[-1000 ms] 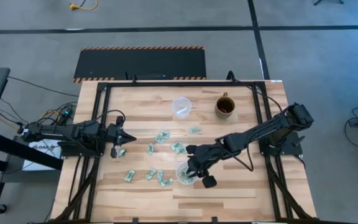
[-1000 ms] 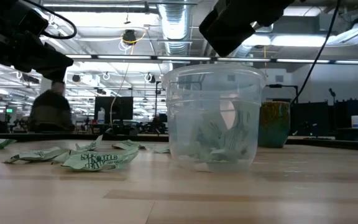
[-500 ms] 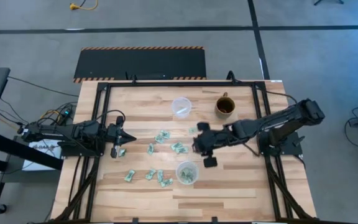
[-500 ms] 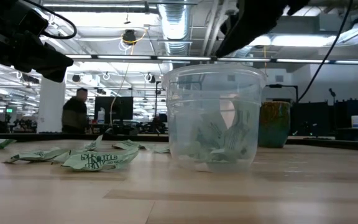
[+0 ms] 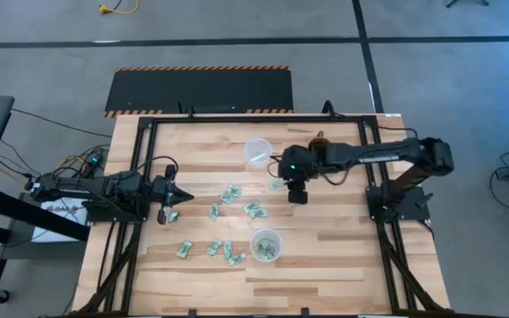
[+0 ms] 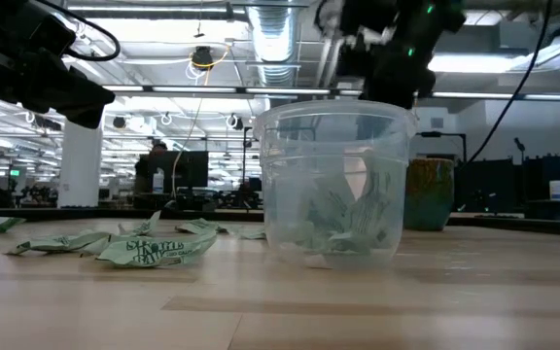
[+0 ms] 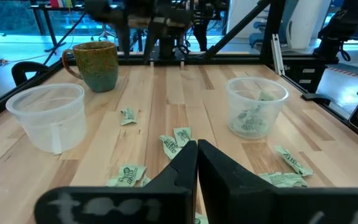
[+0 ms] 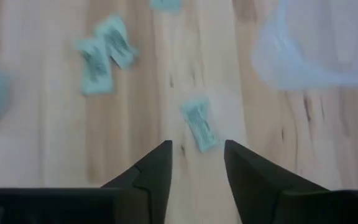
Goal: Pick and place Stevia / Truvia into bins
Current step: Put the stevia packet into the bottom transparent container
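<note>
Stevia packet point(image 8: 199, 126) lies under the empty, parted right gripper point(image 8: 196, 163); reach step, next descend and pinch; left gripper point(image 7: 197, 159) idle, fingers together.

A light wooden plank tabletop point(image 5: 343, 256) stands on grey concrete floor point(image 5: 51, 53); a black hazard-striped mat point(image 5: 200, 88) lies beyond, under bright ceiling strip lights point(image 6: 261, 92).

- A light wooden table point(image 5: 343, 256) carried everything.
- Green-white packets point(image 5: 228, 194) lay scattered on it.
- Two clear cups point(image 5: 258, 151) and a brown mug point(image 5: 319, 151) stood there.
</note>
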{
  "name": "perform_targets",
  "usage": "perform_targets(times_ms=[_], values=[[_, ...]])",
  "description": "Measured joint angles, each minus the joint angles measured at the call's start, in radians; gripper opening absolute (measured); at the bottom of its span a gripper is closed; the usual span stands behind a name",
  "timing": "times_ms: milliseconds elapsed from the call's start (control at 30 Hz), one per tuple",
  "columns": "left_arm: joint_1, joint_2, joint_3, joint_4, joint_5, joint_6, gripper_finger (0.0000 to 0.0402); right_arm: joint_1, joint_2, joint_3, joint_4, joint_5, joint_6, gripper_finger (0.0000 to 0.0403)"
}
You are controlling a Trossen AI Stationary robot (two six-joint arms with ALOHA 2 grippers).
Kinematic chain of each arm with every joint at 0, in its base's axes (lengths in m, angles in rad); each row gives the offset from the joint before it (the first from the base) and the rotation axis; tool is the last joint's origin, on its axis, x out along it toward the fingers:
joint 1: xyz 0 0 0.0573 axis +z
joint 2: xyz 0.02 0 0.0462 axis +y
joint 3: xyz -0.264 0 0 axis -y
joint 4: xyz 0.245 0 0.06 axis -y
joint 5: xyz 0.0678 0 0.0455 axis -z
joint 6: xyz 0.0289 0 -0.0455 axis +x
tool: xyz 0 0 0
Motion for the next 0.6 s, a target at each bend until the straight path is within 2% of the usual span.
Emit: perform_targets(times_ms=[300,600], values=[[0.0,0.0,0.0,0.0,0.0,0.0,0.0,-0.061,0.157,0.0,0.103,-0.014,-0.098,0.02],[0.0,0.0,0.0,0.0,0.0,0.0,0.0,-0.053,0.267,-0.001,0.133,-0.012,-0.129,0.0211]])
